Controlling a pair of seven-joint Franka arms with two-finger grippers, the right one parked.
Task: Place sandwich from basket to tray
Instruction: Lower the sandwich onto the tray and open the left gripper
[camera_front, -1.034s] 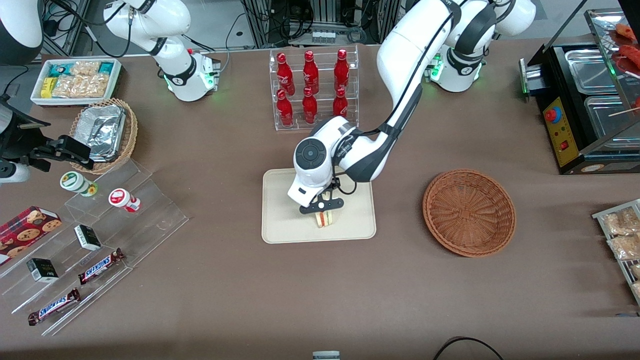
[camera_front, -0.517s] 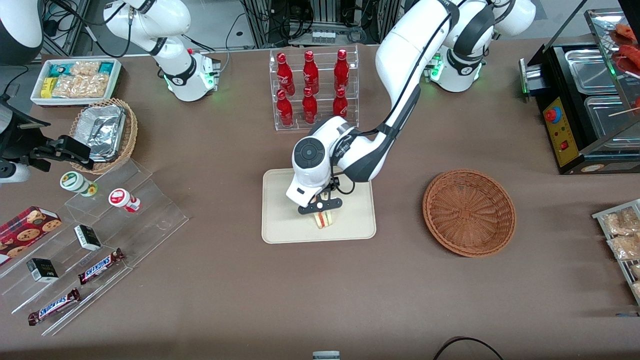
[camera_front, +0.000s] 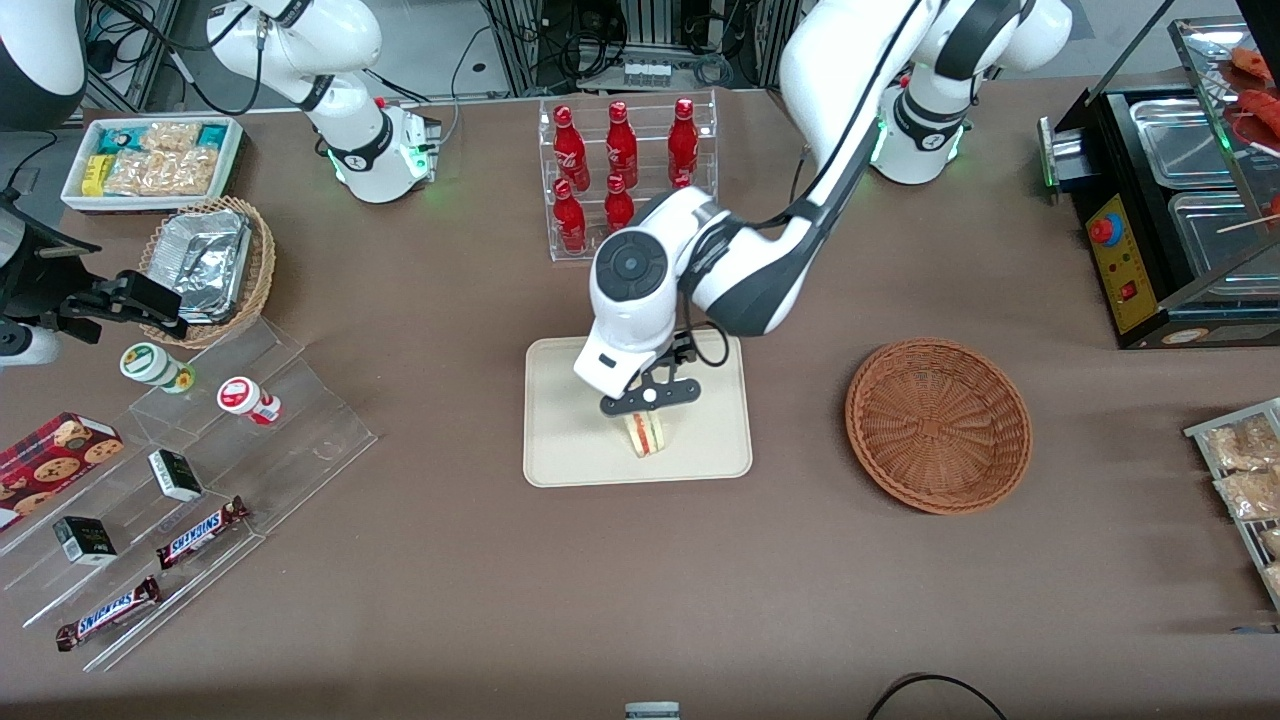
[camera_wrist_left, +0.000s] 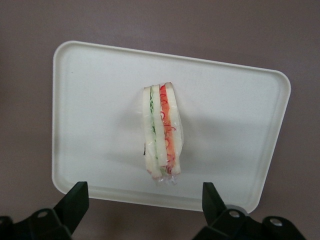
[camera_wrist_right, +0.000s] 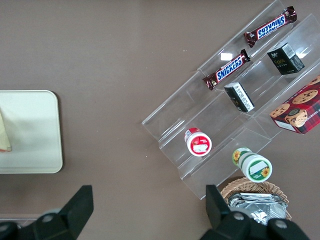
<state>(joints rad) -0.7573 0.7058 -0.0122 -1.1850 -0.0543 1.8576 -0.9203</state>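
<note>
sandwich (camera_front: 647, 433) is lying on the tray (camera_front: 560, 450), roughly mid-tray and a bit toward the edge nearer the front camera. wrist cam confirms: sandwich (camera_wrist_left: 161, 132) rests on its side on the tray (camera_wrist_left: 90, 115), filling layers showing as green and red-orange stripes between pale bread, clear wrap around it.

left gripper (camera_front: 648, 396) hangs directly above the sandwich, not touching it. fingers (camera_wrist_left: 75, 200) are spread wide, released, nothing between them; the two tips sit well apart on either side of the sandwich in the wrist view, with tray surface visible between them.

basket (camera_front: 938, 424) sits on the brown counter (camera_front: 450, 560) beside the tray, toward the working arm's end, well apart from it, nothing visible inside.

farther from the front camera than the tray: clear rack of red bottles (camera_front: 622, 175). toward the parked arm's end: tiered acrylic stand (camera_front: 230, 440) with snickers bars (camera_front: 200, 530), small cartons and two round tubs; a lighter wicker basket holding foil trays (camera_front: 205, 260).
</note>
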